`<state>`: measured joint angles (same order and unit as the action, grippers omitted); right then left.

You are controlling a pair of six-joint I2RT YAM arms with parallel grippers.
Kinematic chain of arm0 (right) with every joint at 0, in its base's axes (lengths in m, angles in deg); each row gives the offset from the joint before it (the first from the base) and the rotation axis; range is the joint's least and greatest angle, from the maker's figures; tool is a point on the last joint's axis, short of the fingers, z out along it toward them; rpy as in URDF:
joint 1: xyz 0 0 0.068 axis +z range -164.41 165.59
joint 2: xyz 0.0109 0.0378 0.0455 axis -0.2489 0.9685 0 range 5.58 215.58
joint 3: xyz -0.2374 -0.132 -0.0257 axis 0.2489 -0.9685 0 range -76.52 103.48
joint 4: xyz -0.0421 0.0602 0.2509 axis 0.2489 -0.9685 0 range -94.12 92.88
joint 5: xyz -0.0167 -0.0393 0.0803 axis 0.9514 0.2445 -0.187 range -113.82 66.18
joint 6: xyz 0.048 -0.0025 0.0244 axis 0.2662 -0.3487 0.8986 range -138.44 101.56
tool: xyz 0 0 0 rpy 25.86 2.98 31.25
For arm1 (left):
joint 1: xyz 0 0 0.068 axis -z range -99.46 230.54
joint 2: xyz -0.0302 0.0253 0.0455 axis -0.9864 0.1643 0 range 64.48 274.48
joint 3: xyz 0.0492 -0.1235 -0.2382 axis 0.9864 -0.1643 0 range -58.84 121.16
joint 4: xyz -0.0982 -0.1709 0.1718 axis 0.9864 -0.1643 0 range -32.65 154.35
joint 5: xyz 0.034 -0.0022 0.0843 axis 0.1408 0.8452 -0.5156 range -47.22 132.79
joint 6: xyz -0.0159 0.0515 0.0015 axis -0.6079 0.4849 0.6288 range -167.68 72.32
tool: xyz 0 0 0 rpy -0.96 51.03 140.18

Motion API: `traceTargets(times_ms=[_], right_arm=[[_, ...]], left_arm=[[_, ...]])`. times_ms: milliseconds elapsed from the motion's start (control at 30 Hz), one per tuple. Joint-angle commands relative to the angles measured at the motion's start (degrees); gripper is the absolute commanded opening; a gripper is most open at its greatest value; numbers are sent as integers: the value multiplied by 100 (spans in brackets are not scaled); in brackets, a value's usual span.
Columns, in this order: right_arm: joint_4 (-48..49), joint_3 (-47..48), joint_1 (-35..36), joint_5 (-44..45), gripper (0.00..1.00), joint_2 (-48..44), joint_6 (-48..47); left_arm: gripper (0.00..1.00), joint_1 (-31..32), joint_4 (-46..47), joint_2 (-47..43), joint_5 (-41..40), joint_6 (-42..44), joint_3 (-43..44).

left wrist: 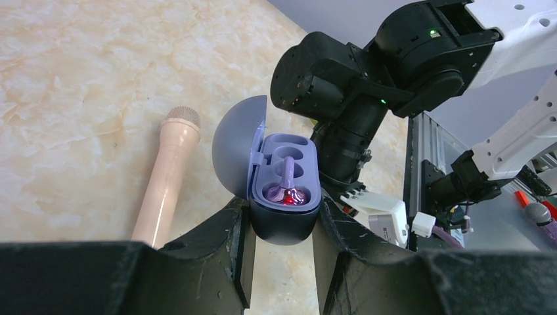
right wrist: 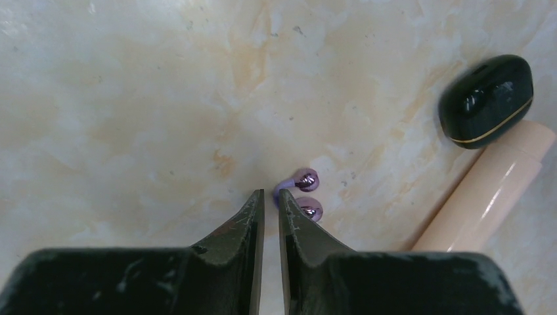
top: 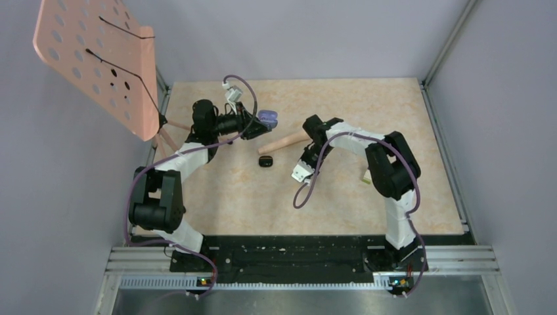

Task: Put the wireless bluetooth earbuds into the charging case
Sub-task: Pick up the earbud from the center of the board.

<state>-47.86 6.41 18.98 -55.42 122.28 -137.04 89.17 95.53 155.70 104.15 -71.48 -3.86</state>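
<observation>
- Glossy pinkish-purple earbud lying on the marble-look table, just beyond and slightly right of the right gripper tips; jaws nearly closed, gripping nothing.
- Lilac charging case sitting lid-open, clamped between the left gripper fingers, one earbud already seated.
- Likely handling as light, hard and slippery; pinching across the bead-like body advisable.

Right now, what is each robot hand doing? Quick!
Left gripper: shut on the open purple case.
Right gripper: nearly shut, holding nothing, beside a purple earbud.
</observation>
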Motion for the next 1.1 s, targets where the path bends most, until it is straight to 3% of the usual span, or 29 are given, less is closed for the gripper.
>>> traceTargets(times_ms=[0, 400, 567, 667, 833, 1067], right_arm=[[-212, 348, 124, 133, 14, 246, -114], [-335, 522, 213, 826, 15, 626, -206], [-592, 513, 341, 1286, 1, 878, -35], [-1117, 538, 374, 1358, 0, 903, 273], [-1964, 1018, 299, 898, 0, 495, 2168], [-3542, 2708, -319, -372, 0, 363, 5253]], left_arm=[[0, -61, 117, -241, -57, 89, -14], [0, -123, 134, -227, -29, -4, 38], [0, -175, 127, -294, 4, -47, 23], [0, -192, 117, -359, 15, -24, -27], [0, -187, 84, -374, -22, 95, -92], [0, -130, 669, 37, 341, 240, 57]])
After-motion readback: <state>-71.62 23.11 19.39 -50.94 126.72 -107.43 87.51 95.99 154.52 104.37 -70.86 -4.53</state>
